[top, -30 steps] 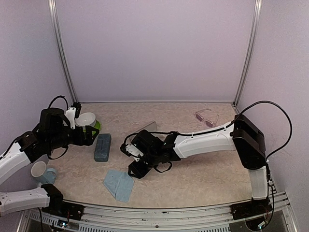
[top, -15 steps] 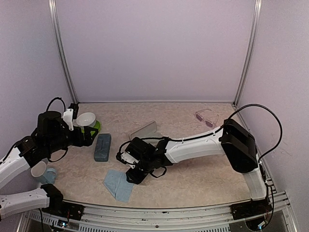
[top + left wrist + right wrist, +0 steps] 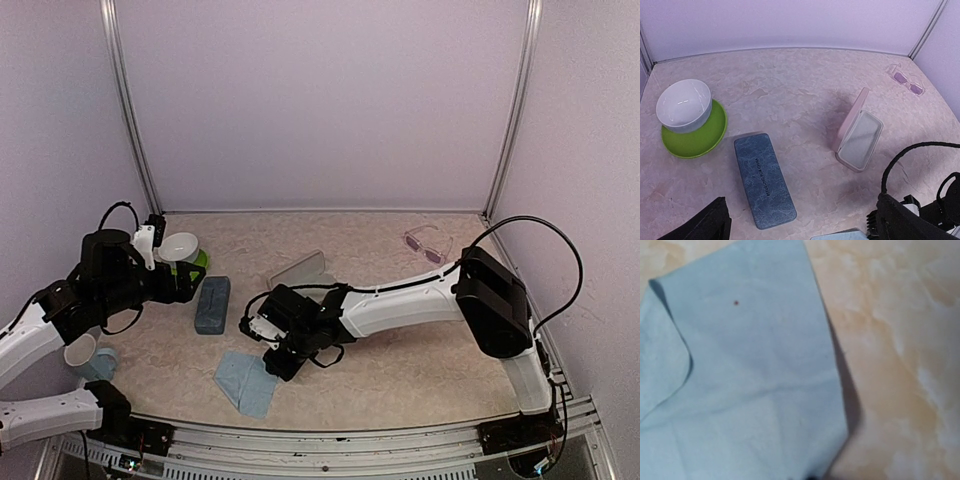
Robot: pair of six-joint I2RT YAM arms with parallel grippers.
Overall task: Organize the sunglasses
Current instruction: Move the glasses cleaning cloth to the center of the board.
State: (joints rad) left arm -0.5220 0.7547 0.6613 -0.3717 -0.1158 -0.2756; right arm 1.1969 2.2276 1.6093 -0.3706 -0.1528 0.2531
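Lying far right, sunglasses (image 3: 428, 243) long axis diagonal (far-left to near-right).

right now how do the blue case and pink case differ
The blue case is shut and flat; the pink case is open, lid standing on edge. The blue case is marbled blue-grey with print on its lid; the pink case is plain pale pink, greyish inside. Both are oblong and rest on the table.

Bowl (image 3: 684, 104) on plate (image 3: 701, 145) at far left, closed case (image 3: 765, 181) just right of it, open case (image 3: 859, 138) further right, sunglasses (image 3: 907, 83) back in the right corner, cloth (image 3: 240, 388) lies before the cases.
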